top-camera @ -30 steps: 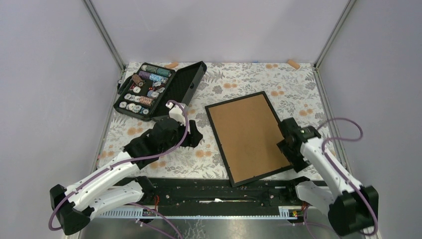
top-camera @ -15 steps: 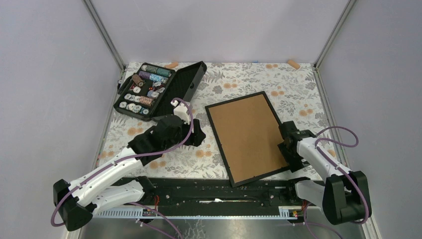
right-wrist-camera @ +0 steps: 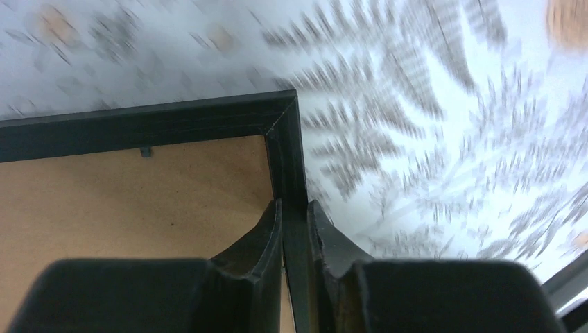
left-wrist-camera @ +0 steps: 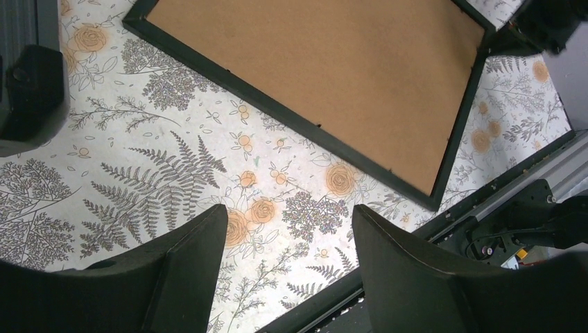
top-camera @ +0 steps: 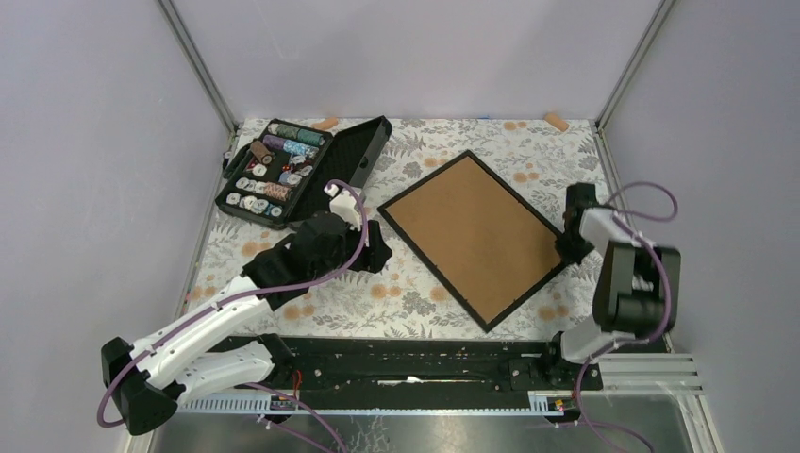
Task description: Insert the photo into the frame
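right fingers (right-wrist-camera: 267,232) nearly together, clamped on the side rail of the thin black rectangular picture frame (top-camera: 469,236), just below its corner. Frame lies brown board up, skewed, right of centre on the floral-print surface (top-camera: 415,293). left fingers (left-wrist-camera: 194,257) wide apart, empty, over the surface beside the frame. Pale lilac walls (top-camera: 425,57) all round.

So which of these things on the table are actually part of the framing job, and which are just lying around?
Part of the job: the frame, lying back-up; the right hand, clamped on its rim; the photo, nowhere in view.
Just lying about: the open case of poker chips; two small tan bits at the back.
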Action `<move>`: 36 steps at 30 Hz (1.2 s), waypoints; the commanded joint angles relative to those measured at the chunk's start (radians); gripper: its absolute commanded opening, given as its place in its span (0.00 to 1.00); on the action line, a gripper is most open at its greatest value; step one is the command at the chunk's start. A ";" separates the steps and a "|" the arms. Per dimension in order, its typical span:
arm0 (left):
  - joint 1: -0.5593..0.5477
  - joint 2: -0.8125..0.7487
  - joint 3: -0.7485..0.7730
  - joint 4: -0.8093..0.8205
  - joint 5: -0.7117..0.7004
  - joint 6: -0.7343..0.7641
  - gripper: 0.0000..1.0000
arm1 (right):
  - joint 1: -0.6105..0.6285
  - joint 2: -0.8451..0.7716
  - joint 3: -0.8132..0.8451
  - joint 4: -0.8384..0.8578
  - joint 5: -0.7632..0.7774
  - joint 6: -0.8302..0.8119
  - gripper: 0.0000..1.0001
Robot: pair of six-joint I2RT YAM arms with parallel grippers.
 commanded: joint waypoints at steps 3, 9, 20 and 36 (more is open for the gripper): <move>0.008 -0.019 0.039 0.016 -0.049 0.000 0.71 | 0.063 0.151 0.359 -0.077 -0.135 -0.459 0.60; 0.008 -0.080 0.043 0.004 -0.168 -0.013 0.71 | 0.530 0.259 0.652 -0.267 -0.223 -0.603 0.90; 0.009 -0.132 0.032 -0.021 -0.209 -0.057 0.72 | 0.902 0.613 0.898 -0.324 -0.332 -0.707 0.68; 0.009 -0.102 0.019 -0.016 -0.185 -0.072 0.73 | 0.970 0.421 0.512 -0.200 -0.383 -0.741 0.14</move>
